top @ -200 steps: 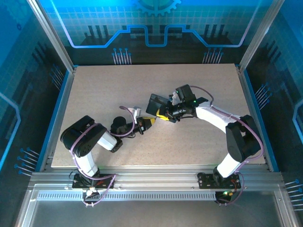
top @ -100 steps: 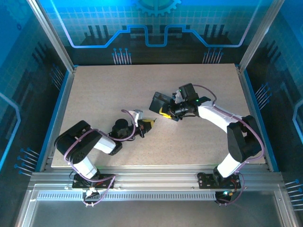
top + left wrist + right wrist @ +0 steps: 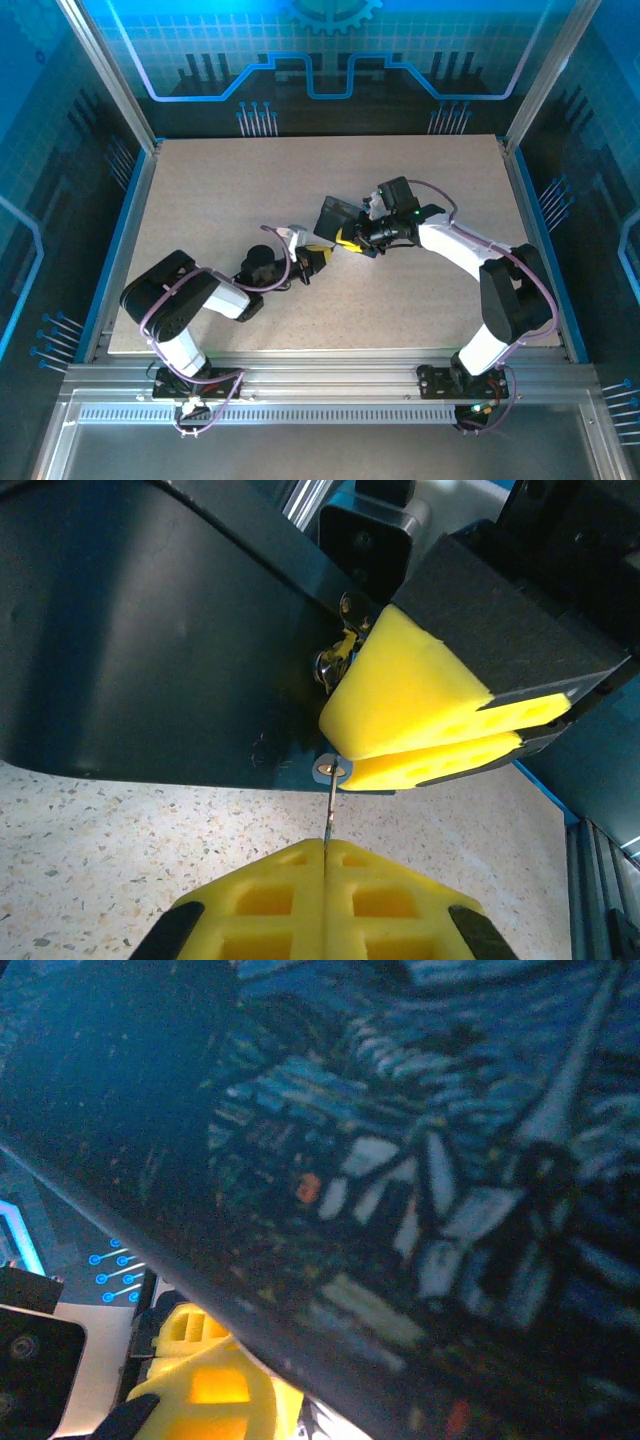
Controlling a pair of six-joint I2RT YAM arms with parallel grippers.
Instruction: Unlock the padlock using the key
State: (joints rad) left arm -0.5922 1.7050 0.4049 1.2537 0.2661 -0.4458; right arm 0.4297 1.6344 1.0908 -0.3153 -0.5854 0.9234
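You overlook the table (image 3: pixel 200 190) from high on its near side, while the wrist cameras look closely ahead of the left gripper (image 3: pixel 326 855) and right gripper (image 3: pixel 345 755) onto one tin (image 3: pixel 150 630).

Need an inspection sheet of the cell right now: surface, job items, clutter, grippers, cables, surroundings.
Surface: speckled beige table, no damage seen.
Job's things: key tip at the padlock, beside the dark painted tin.
Clutter: nothing seen.
Grippers: left gripper shut on the key; right gripper apparently closed on the padlock.
Cables: purple cables run along both arms, away from the fingers.
Surroundings: blue-lit panels, aluminium frame.
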